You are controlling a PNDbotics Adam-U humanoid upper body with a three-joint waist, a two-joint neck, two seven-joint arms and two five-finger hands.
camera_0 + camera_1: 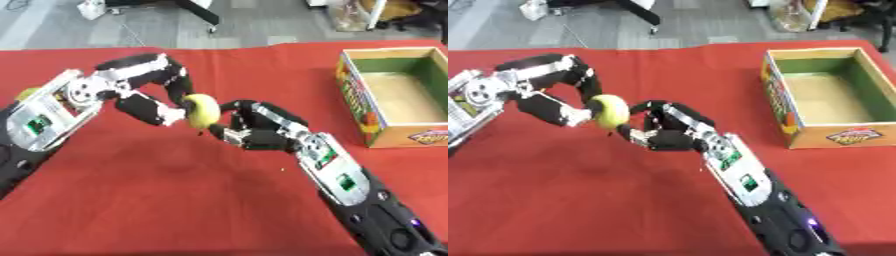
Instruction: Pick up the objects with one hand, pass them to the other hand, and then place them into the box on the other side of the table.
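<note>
A round yellow-green fruit [201, 110] hangs above the middle of the red table. My left hand [122, 82] comes in from the left and is shut on it, with fingers curled over its top and the thumb under its left side. My right hand [262, 131] reaches up from the lower right and meets the fruit's right side. Its fingers [238, 107] are spread beside the fruit and its thumb sits just below, not closed round it. The open cardboard box [354, 95] stands at the right edge, and its inside is bare.
The red cloth [157, 200] covers the whole table. A small yellow-green thing [26, 93] shows at the left edge behind my left forearm. Grey floor and furniture legs lie beyond the far edge.
</note>
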